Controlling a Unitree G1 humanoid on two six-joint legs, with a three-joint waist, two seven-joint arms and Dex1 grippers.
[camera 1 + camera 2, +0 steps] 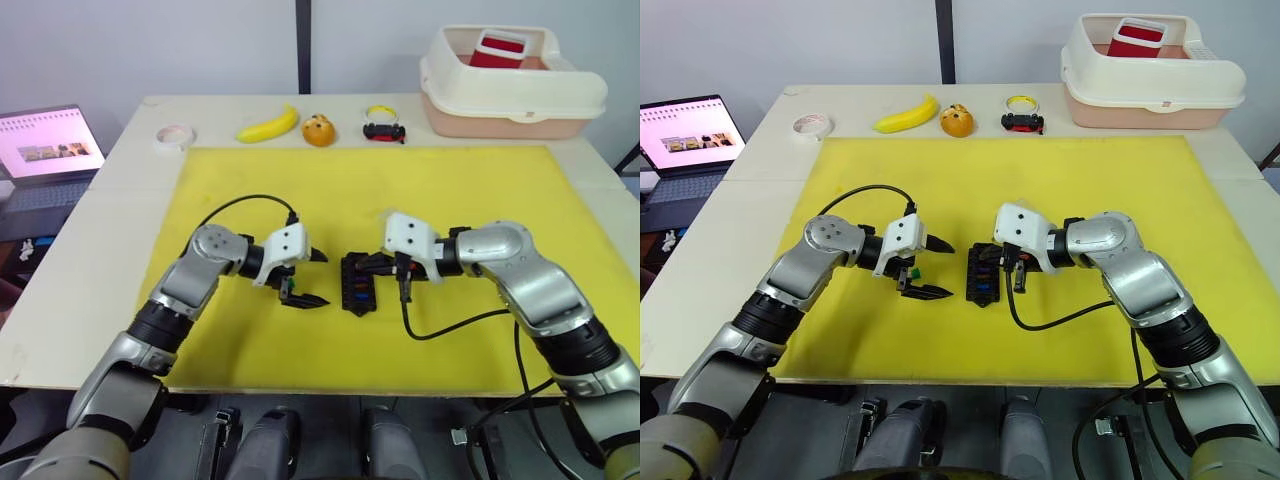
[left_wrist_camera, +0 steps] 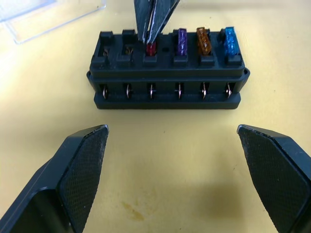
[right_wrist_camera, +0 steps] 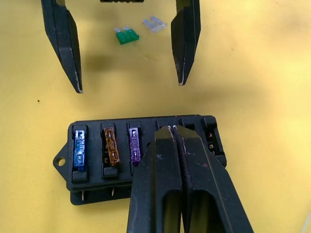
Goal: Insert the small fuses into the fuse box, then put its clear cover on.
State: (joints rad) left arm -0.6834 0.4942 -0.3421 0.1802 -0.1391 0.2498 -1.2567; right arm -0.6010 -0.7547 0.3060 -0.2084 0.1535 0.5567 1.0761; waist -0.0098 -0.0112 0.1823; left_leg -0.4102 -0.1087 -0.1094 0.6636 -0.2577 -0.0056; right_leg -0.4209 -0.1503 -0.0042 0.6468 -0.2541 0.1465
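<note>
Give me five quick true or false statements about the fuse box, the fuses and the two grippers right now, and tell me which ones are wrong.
1. The fuse box holds blue, orange and purple fuses side by side. True.
2. The right gripper is wide open above the box. False: its fingers are shut on the red fuse in a slot.
3. The left gripper is open. True.
4. A green fuse lies loose on the yellow mat. True.
5. The clear cover is on the box. False: it lies on the mat beside it.
</note>
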